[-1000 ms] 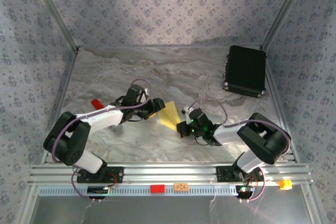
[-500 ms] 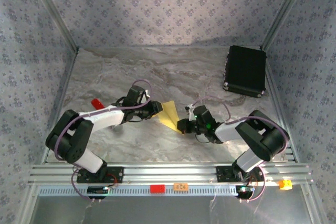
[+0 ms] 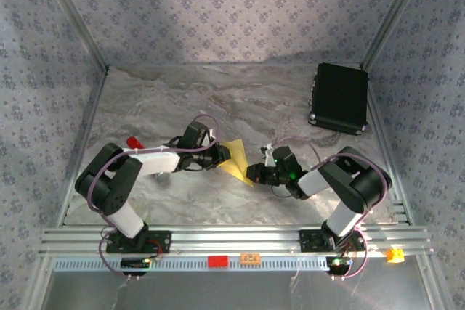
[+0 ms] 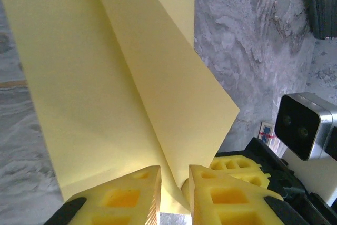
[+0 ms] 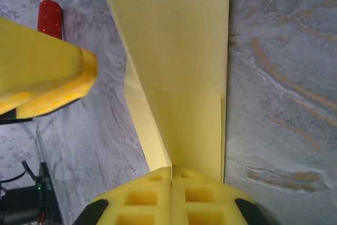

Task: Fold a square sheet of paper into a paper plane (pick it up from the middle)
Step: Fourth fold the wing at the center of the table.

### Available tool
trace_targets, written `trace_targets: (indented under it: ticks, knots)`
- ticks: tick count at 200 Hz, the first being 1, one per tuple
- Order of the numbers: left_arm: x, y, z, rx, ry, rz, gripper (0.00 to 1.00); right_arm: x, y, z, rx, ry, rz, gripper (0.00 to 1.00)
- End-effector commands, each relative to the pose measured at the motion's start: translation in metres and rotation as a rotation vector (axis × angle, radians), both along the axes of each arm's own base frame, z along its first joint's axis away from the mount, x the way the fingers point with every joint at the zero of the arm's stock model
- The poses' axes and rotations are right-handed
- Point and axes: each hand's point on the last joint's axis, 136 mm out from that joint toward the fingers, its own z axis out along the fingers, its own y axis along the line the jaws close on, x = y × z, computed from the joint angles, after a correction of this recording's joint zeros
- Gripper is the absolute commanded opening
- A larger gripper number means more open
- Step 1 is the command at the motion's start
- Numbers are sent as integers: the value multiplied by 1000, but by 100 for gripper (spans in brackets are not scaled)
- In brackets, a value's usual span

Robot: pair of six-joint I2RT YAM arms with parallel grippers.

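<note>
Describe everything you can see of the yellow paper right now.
The yellow paper is thin, plain and matte, creased into overlapping flaps, and looks roughly triangular from above. It sits between the two arms at mid-table. The right hand is shut on one end. The left hand straddles a raised fold, its fingers narrowly apart. Whether the paper rests on the marbled tabletop is unclear.

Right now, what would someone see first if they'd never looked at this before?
The bright yellow paper, partly folded, in the middle of the grey table. The right gripper pinches one end, and the left gripper has its fingers on either side of a fold. A black case lies far back on the right.
</note>
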Motion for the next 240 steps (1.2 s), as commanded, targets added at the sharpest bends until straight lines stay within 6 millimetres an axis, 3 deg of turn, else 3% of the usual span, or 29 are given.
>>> trace_targets:
  ticks: [1,110,240]
  knots:
    - [6,-17,15,-54,-41,-37,20,-4,-3,-7,26,52,-17,3]
    - [21,-38,8,-75,-59,-55,18,-5,-6,-12,53,128,-40,3]
    - [30,-39,-14,-26,-26,-24,17,-6,-12,-20,20,200,-54,3]
